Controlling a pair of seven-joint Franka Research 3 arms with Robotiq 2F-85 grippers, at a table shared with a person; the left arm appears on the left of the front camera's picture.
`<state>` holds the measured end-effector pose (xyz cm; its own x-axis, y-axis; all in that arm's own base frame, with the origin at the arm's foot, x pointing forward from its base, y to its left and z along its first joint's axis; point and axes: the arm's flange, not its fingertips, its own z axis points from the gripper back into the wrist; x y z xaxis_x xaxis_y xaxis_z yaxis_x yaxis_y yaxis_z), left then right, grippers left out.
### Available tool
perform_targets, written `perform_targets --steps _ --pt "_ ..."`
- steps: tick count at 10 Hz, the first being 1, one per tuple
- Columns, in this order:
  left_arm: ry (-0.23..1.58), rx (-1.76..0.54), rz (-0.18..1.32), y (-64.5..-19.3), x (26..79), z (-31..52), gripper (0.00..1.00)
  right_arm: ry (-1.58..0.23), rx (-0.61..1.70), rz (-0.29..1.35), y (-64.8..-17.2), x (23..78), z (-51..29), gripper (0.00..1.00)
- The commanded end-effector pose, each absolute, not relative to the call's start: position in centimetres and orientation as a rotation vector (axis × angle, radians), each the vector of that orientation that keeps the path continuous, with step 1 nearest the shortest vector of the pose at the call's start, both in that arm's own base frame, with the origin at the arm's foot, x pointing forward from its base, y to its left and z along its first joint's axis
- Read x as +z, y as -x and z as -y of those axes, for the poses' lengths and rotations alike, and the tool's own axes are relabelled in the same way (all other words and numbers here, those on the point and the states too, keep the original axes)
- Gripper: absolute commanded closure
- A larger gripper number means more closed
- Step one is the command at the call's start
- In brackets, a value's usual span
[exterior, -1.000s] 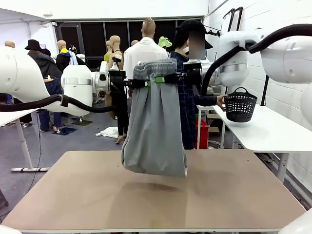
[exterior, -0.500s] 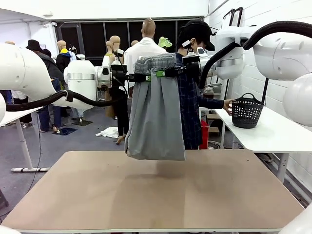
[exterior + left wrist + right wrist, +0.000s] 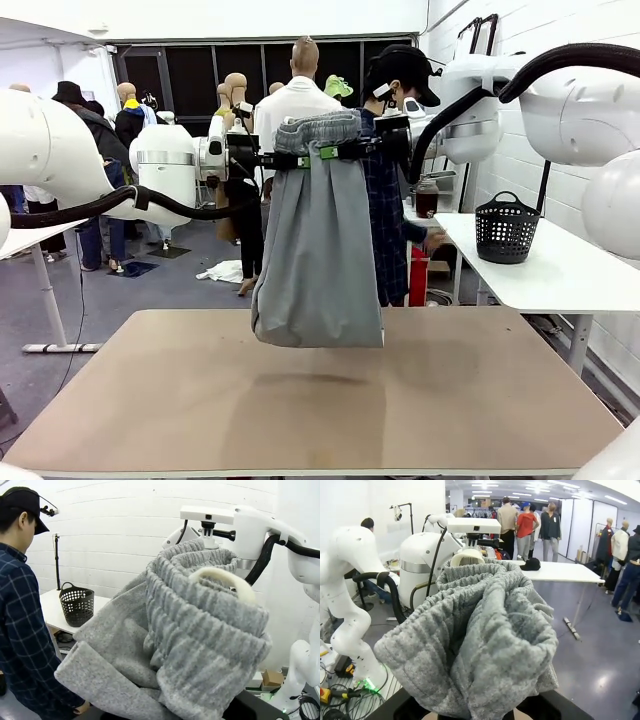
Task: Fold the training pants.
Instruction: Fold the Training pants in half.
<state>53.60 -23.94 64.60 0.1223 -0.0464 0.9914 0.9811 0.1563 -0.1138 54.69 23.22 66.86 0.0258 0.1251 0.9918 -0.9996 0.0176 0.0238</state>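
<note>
High above the table [image 3: 480, 400], my left gripper [image 3: 300, 162] and right gripper [image 3: 322, 152] each pinched tight on the training pants [image 3: 318, 250] at the waistband, so they hung straight, ready for laying flat.

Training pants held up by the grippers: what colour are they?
Plain light grey training pants; front view shows it best.

The front camera looks across the counter [image 3: 320, 400] toward the person [image 3: 395, 170] at the far side. Each wrist camera sits close against the bunched training pants [image 3: 200, 630], facing the opposite arm; all three views share that cloth.
</note>
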Motion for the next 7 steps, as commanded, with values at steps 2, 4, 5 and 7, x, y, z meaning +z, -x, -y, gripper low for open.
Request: perform_targets --steps 2,4,5,7 --pt "1.042 -1.019 1.118 -56.3 66.4 24.7 1.0 -1.149 1.25 1.079 -58.9 66.4 -24.9 1.0" --pt "1.019 -1.009 1.116 -58.6 66.4 25.0 1.0 -1.152 1.246 1.064 -60.6 65.5 -25.8 1.0" --pt "1.028 -1.0 1.119 -59.7 66.0 25.3 1.0 -1.146 1.252 1.061 -60.9 65.4 -25.8 1.0" --pt "1.014 -0.989 1.13 -61.8 65.2 25.3 1.0 -1.124 1.253 1.048 -62.7 64.7 -26.0 1.0"
